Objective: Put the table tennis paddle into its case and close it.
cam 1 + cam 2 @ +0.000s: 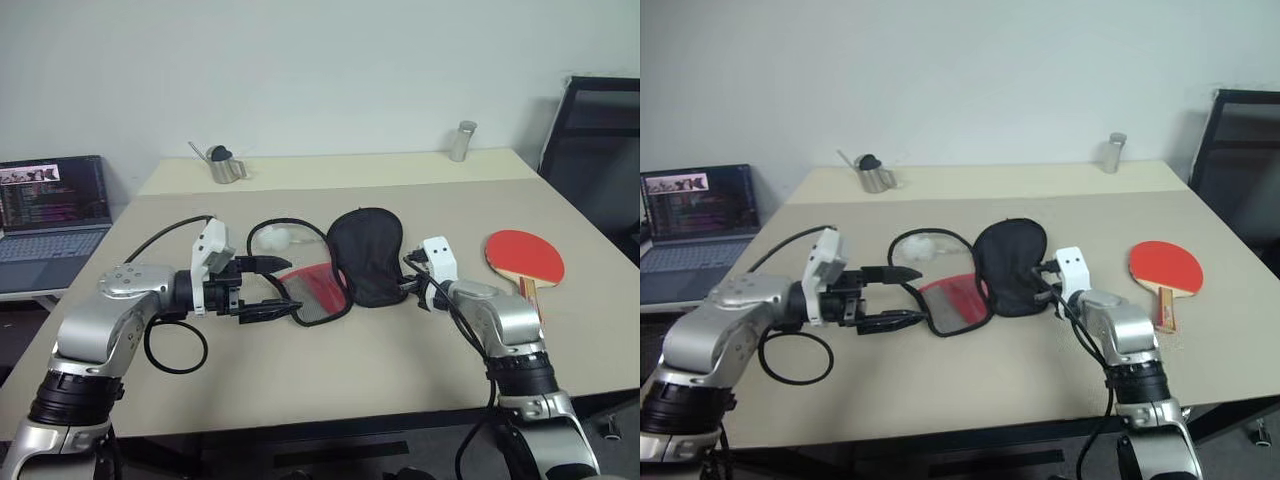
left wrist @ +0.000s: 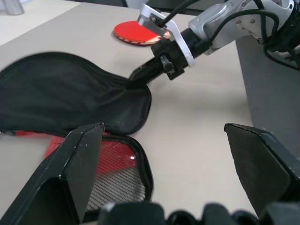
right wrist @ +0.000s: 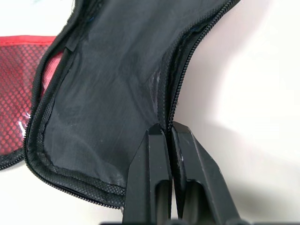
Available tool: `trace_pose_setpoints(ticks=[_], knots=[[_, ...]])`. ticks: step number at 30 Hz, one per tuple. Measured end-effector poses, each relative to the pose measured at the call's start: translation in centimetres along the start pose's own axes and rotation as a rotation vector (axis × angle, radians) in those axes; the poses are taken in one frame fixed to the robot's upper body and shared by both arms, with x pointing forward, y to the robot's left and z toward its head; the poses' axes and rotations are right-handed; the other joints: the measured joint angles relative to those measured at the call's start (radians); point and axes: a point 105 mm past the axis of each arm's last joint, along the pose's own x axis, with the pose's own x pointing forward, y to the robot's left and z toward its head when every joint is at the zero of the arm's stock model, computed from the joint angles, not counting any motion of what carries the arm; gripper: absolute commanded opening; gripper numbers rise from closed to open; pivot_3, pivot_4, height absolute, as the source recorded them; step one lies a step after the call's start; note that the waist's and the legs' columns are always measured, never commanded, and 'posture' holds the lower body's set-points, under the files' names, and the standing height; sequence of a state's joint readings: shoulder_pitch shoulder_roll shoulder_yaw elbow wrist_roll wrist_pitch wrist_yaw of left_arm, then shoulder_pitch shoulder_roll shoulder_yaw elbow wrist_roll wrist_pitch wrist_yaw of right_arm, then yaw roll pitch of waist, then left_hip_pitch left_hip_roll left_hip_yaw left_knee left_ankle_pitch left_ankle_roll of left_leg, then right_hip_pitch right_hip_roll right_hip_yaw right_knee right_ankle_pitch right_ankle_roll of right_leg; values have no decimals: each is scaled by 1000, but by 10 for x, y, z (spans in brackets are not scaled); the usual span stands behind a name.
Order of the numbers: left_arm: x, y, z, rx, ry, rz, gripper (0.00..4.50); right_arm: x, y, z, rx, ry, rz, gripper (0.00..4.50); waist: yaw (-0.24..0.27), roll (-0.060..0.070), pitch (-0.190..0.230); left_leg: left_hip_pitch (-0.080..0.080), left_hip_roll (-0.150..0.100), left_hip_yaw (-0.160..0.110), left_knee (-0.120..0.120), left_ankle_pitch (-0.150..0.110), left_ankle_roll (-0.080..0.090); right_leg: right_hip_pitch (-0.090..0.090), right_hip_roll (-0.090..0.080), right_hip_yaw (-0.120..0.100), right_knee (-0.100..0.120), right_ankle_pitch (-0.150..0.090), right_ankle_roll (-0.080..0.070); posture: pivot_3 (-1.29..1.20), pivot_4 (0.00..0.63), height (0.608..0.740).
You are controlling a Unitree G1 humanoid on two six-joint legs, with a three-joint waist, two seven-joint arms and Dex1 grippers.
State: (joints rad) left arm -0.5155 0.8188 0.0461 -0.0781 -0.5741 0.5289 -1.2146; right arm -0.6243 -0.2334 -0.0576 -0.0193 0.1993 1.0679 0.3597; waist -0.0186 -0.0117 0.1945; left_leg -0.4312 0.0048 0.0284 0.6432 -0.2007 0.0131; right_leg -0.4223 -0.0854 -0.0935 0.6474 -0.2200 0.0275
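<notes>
My right gripper (image 3: 169, 136) is pinched together on the zipper edge of the case (image 1: 367, 255), holding its black flap open. Just left of it, my left gripper (image 1: 272, 287) stands spread wide beside the red mesh half. The table tennis paddle (image 1: 525, 257) lies well off to my right. If that thin fabric slips, the flap could drop.
</notes>
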Motion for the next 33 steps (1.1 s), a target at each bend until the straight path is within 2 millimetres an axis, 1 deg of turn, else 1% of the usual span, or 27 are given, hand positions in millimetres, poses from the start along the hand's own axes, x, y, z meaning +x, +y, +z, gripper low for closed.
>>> trace_pose_setpoints(ticks=[4,7,9,15,20,25,33], knots=[[2,4,-3,-8,3,-4,4500,-17,-8,-10,57,16,-47,77,5,0,0,0,0,1,0,0,0,0,0,0,0,0,0,0,150,740],[6,6,-2,1,-4,-12,4500,-25,-13,-6,87,-4,-90,77,7,0,0,0,0,1,1,0,0,0,0,-1,-1,1,1,0,150,740],[9,6,0,15,-9,-22,4500,-28,-16,-4,105,-18,-111,77,10,0,0,0,0,1,1,0,0,0,0,-1,-1,1,1,0,150,740],[12,12,-1,13,-4,-26,4500,-33,-21,-9,147,-21,-151,77,15,0,0,0,0,1,0,0,0,0,0,-1,-1,1,1,0,150,740],[17,11,-1,18,-10,-50,4500,-33,-18,-10,160,-20,-158,77,15,0,0,0,0,1,0,0,0,0,0,0,-1,1,1,0,150,740],[19,14,-1,24,-13,-43,4500,-33,-19,-13,212,-22,-175,77,15,0,0,0,0,1,0,0,0,0,0,-1,-1,1,1,0,150,740],[28,15,4,40,-24,-61,4500,-11,3,-13,288,-18,-153,77,13,0,0,0,0,2,0,0,0,0,1,0,-1,1,1,0,150,740]])
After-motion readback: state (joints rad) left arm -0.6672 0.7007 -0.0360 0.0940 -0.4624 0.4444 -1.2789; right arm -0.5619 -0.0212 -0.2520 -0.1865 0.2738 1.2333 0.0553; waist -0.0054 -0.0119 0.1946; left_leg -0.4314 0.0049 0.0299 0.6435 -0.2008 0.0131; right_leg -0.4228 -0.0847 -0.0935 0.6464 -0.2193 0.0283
